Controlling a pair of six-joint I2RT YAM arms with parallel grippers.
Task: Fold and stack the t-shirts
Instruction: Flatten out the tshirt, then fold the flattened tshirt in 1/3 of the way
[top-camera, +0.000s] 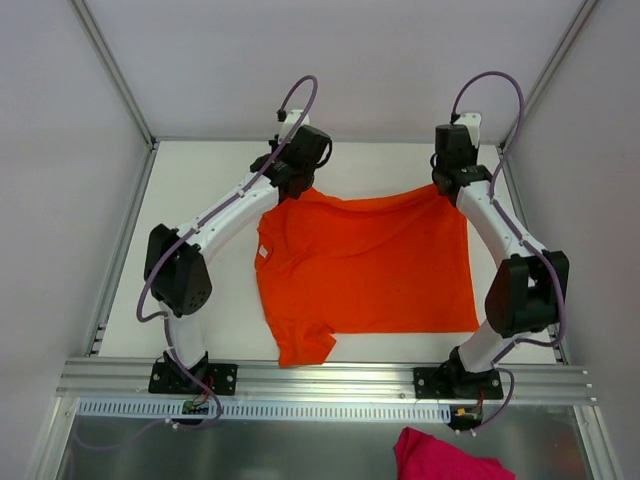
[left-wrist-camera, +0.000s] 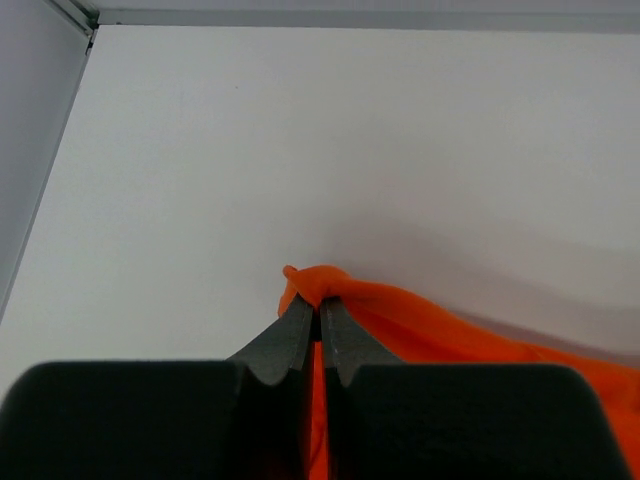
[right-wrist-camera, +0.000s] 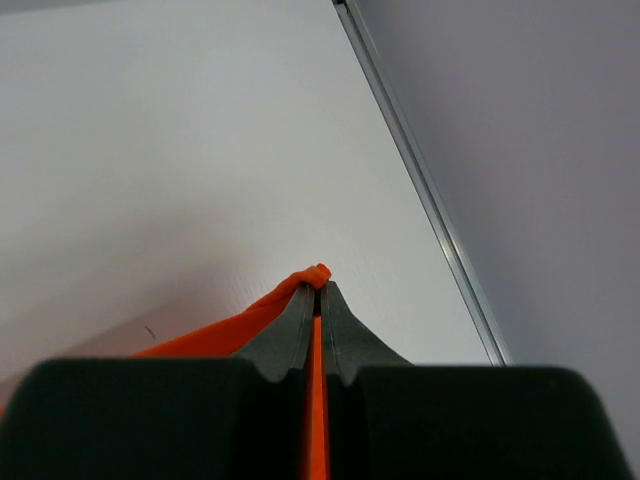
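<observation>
Pinching the orange t-shirt at its two far corners, both grippers clamped on fabric.

The t-shirt lies spread on the middle of the white table, neck toward the table's left side with a small white label showing, and one sleeve reaching the table's near edge. The left gripper has its jaws pressed almost together on a bunched nub of orange cloth at the corner toward the table's far left. The right gripper is equally narrow, nipping a small fold at the corner toward the table's far right, close to the right-hand rail. Between the two grips the shirt's far edge sags in a shallow curve. A pink cloth lies off the table, beyond its near edge.
</observation>
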